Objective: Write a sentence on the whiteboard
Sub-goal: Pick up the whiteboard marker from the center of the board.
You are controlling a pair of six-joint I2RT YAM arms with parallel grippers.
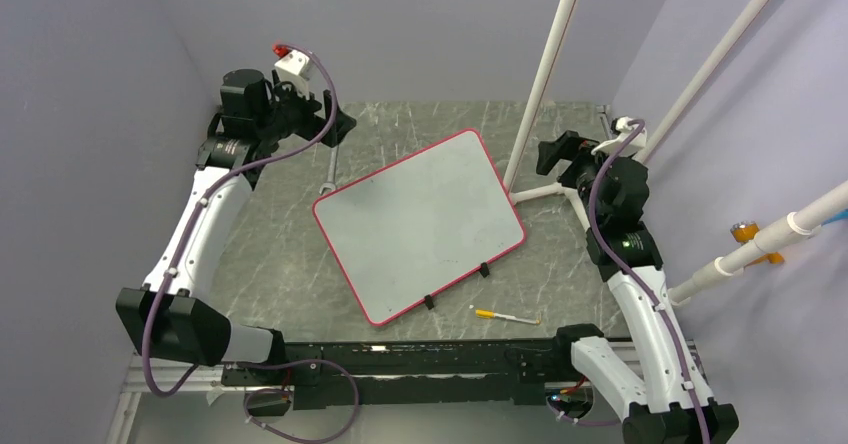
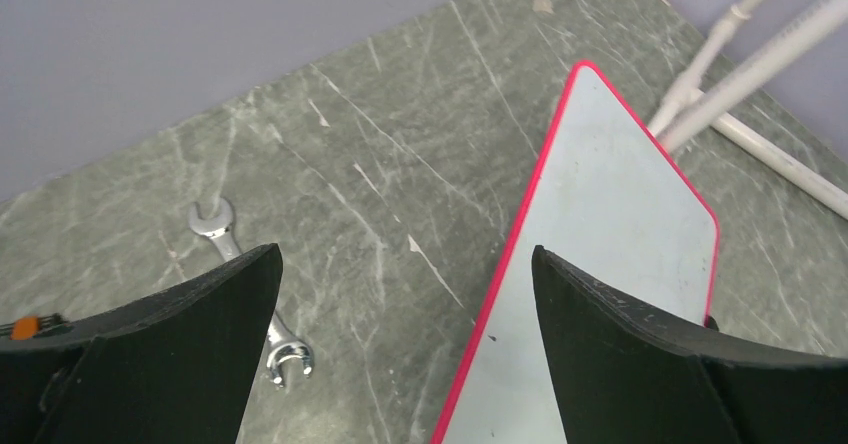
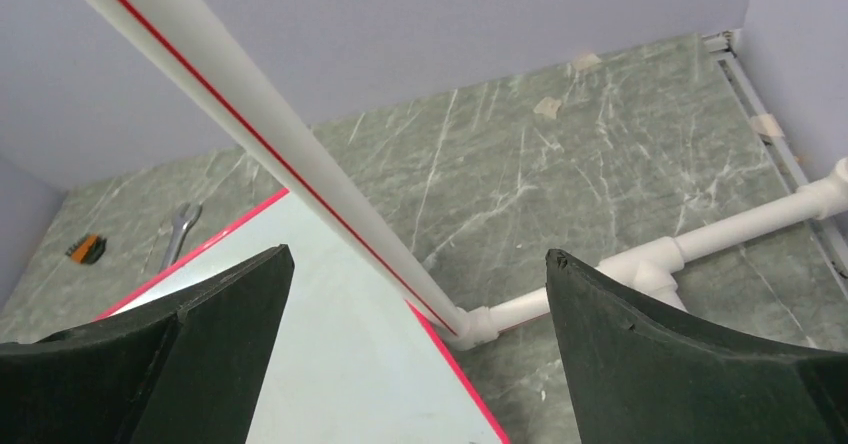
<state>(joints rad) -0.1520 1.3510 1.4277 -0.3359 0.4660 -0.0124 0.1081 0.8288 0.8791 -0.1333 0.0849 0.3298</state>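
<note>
From above, the blank whiteboard point(image 1: 420, 224) lies askew on the worktop point(image 1: 280, 254), with the marker point(image 1: 505, 316) just nearer. 
Left wrist: the left gripper point(image 2: 405, 254) has its jaws wide apart and empty, above a wrench point(image 2: 245, 294). 
Right wrist: the right gripper point(image 3: 418, 254) also has its jaws apart, and the white pipe point(image 3: 270, 134) could snag a reach.

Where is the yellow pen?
In the top view, the yellow pen lies flat on the table, beside the clipped near edge of the whiteboard, toward the right arm base.
</note>
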